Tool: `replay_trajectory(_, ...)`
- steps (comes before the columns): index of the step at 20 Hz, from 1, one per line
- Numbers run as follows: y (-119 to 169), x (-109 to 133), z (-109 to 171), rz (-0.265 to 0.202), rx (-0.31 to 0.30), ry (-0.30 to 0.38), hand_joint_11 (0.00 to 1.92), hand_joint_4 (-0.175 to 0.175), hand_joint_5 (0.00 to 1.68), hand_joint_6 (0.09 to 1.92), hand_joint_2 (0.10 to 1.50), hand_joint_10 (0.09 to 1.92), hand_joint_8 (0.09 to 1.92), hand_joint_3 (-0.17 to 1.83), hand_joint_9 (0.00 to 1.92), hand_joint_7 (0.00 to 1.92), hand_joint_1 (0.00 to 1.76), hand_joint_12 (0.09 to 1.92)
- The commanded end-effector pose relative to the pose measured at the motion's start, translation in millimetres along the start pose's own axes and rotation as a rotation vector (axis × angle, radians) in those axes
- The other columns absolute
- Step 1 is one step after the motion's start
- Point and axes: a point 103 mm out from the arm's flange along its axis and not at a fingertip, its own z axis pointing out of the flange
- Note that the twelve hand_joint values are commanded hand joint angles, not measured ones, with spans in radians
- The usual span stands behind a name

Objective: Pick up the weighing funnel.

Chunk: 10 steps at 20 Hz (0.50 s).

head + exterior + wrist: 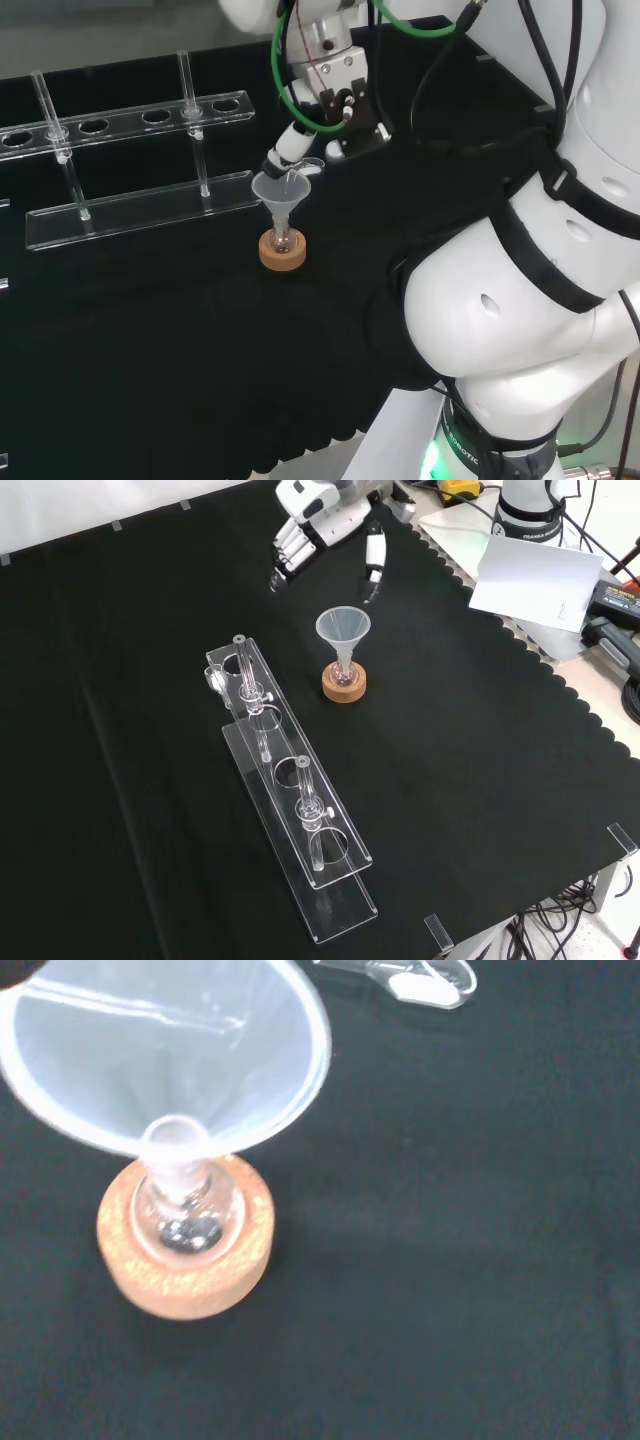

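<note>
The weighing funnel, a small clear scoop with a white patch in it, lies on the black cloth beyond the big funnel. The big funnel stands mouth up in a small flask on a cork ring. In the head view, my hand hangs just behind and above the big funnel. Its fingers point down near a small clear piece, likely the weighing funnel. In the front view the hand is open, fingers and thumb spread, holding nothing.
A long clear rack with a few glass tubes stands left of the funnel in the head view. The cloth's scalloped edge, a sheet of paper and cables lie to the right in the front view.
</note>
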Motion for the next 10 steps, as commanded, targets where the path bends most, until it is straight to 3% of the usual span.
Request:
replay_trajectory(1,10.4,-23.1,-14.5,0.015,-0.020,0.037,0.32,-0.041,0.33,0.09,0.67,0.70,0.67,0.28,0.39,0.13,0.59,1.37)
replay_trajectory(10,42.9,-41.7,-25.4,0.027,-0.037,0.055,0.36,-0.044,0.37,0.09,0.70,0.66,0.66,0.29,0.46,0.19,0.65,1.34)
